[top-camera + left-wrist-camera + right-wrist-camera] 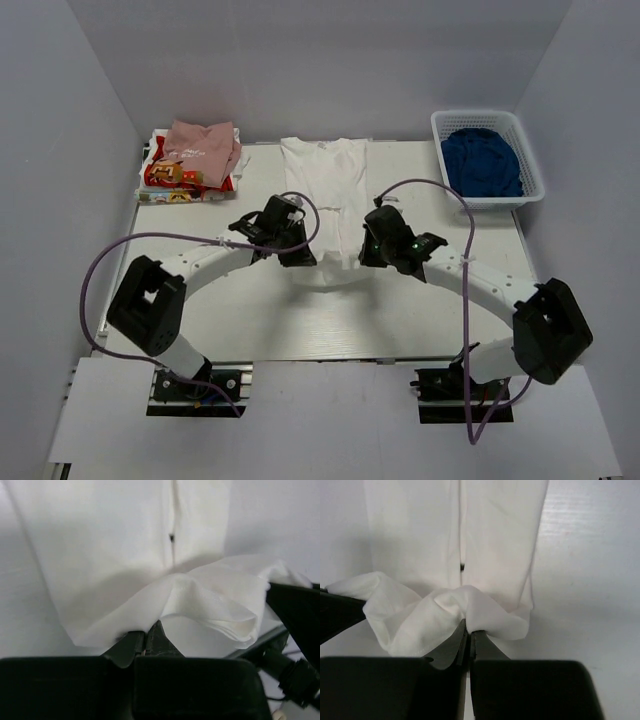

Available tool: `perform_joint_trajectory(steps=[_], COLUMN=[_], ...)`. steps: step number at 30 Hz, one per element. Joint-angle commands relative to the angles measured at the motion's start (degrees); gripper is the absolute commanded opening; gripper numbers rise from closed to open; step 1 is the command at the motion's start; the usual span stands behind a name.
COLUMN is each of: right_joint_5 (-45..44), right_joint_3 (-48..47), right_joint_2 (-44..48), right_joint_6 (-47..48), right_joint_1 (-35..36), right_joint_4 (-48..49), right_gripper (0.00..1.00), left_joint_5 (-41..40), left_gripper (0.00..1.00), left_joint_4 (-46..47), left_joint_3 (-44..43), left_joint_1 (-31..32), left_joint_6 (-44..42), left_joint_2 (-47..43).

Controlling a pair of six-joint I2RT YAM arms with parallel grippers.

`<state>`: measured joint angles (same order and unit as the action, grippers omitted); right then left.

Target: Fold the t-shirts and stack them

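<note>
While our left gripper (146, 636) and right gripper (469, 630) each clamp the shirt (325, 175) by its hem, its body lies ahead.

I see the pale white table (300, 320) carrying a long white cloth t-shirt (325, 175) lying lengthwise at its far middle, a folded cloth t-shirt with red-yellow print (172, 178) at its far left corner, and a white plastic mesh basket (478, 115) at its far right corner.

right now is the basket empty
No, a blue cloth fills most of the basket at the table's far right corner in the top view.
</note>
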<state>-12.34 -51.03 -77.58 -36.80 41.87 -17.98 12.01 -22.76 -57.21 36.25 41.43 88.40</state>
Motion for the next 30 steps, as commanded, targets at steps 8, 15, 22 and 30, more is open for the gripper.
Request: perform_joint_trajectory(steps=[8,15,22,30], right_joint_5=[-6.38,-2.08,4.15,9.25], right_joint_3=[-15.06,-23.58,-28.59,-31.85], right_joint_2=[-14.25,-23.40,-31.14,-33.87], right_joint_6=[6.38,7.00,8.06,10.86], right_joint_1=[-5.92,-9.51,-11.89,-13.12], right_joint_4=[6.47,6.29,7.52,9.45], right_gripper=[0.00,0.00,0.00,0.39], left_joint_5=[-3.32,-1.99,-2.60,0.73], left_gripper=[0.00,0.00,0.00,0.82], left_joint_4=[1.31,-1.31,0.17,1.67], left_joint_3=[-15.64,-23.99,-22.87,-23.39], left_joint_1=[-8.12,-10.59,-13.22,-14.28], left_joint_6=[-3.71,-4.52,-4.52,-5.74], left_joint_2=[11.00,20.12,19.19,19.79])
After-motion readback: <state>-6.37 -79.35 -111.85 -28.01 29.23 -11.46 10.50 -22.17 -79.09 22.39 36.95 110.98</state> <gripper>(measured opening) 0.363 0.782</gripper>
